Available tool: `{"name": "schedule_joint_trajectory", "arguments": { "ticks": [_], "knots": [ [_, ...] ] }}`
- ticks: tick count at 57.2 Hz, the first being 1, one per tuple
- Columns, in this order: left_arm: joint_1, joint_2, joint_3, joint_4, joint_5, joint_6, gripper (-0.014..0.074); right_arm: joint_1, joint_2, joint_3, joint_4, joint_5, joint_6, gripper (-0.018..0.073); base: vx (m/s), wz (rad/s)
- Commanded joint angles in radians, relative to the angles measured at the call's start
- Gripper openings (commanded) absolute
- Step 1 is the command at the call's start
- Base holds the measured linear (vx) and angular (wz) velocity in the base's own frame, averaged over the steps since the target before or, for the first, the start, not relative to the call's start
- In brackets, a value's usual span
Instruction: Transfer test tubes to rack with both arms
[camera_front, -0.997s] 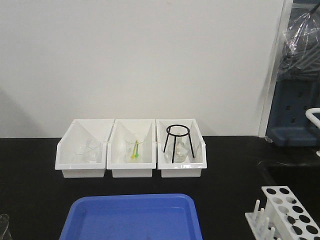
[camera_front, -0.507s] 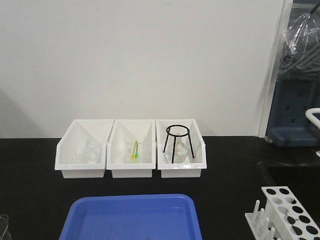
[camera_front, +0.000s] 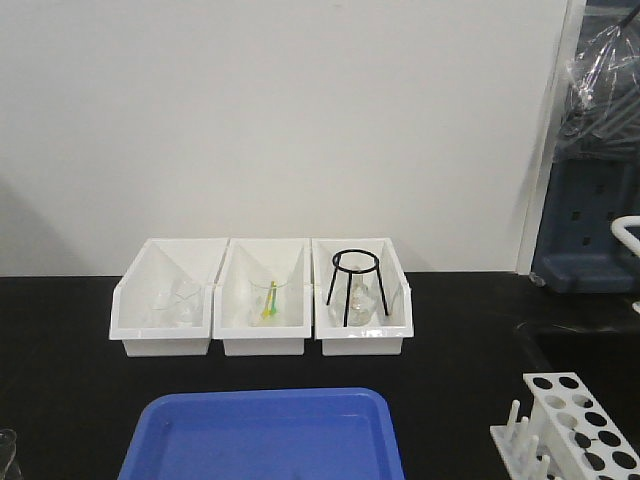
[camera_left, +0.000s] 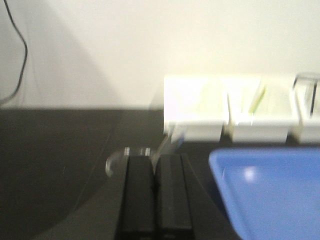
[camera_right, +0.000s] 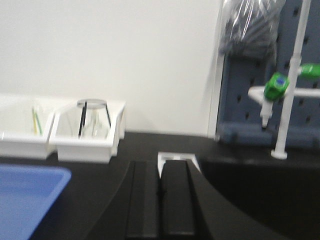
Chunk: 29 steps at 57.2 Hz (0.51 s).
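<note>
The white rack (camera_front: 575, 425) stands at the front right of the black table, its holes looking empty. No test tube shows clearly in any view. Neither arm shows in the front view. In the blurred left wrist view my left gripper (camera_left: 156, 159) is shut, with a clear glass vessel (camera_left: 117, 157) just beyond its fingertips and nothing clearly held. In the right wrist view my right gripper (camera_right: 160, 167) is shut and empty; the rack's white corner (camera_right: 175, 156) peeks out just behind its fingertips.
Three white open-fronted bins (camera_front: 165, 335) line the back, holding glassware and a black ring stand (camera_front: 355, 285). A blue tray (camera_front: 265, 435) lies front centre. A glass vessel (camera_front: 5, 450) stands at the front left edge. A white stand with green clamps (camera_right: 277, 85) is far right.
</note>
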Motion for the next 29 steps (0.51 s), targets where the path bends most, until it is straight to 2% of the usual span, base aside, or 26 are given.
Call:
{"name": "schedule_joint_trajectory", "arguments": {
  "ticks": [1, 9, 15, 20, 29],
  "knots": [
    [0.0, -0.011, -0.072, -0.005, -0.179, -0.052, -0.0004, -0.006, 0.016, -0.042, -0.01, -0.096, -0.007, -0.0008, 0.0, 0.0],
    [0.0, 0.009, -0.188, 0.03, -0.099, -0.024, -0.0001, -0.006, 0.11, -0.184, -0.065, -0.006, -0.008, -0.0008, 0.0, 0.0],
    [0.0, 0.08, -0.281, 0.077, -0.048, 0.024, 0.0, -0.006, 0.193, -0.285, -0.068, -0.01, -0.008, -0.0008, 0.0, 0.0],
    [0.0, 0.17, -0.338, 0.107, -0.052, 0.058, 0.0004, -0.006, 0.271, -0.339, -0.065, -0.019, -0.005, -0.0006, 0.0, 0.0],
    [0.0, 0.315, -0.354, 0.109, -0.133, 0.06, 0.0012, -0.006, 0.4, -0.364, -0.062, -0.029, -0.005, 0.0006, 0.0, 0.0]
  ]
}}
